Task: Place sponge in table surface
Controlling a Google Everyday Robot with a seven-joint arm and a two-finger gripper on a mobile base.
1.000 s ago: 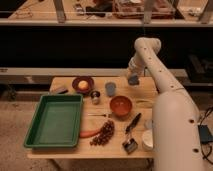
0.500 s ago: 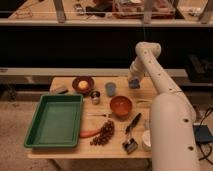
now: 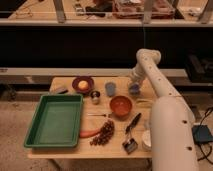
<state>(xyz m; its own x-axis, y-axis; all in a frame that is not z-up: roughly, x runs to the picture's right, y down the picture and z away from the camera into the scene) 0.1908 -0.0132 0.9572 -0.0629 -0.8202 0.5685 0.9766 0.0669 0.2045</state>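
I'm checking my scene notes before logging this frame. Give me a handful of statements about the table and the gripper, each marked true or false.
1. The green tray holds the grapes. False: the grapes lie on the table surface, right of the tray.
2. The gripper is over the table's far right part. True.
3. The orange bowl sits inside the tray. False: it stands on bare wood.
4. A blue-grey cup stands left of the gripper. True.
5. The sponge is at the gripper. True.

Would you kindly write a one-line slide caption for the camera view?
The gripper lowers the sponge toward the table surface, right of the blue cup and behind the orange bowl.
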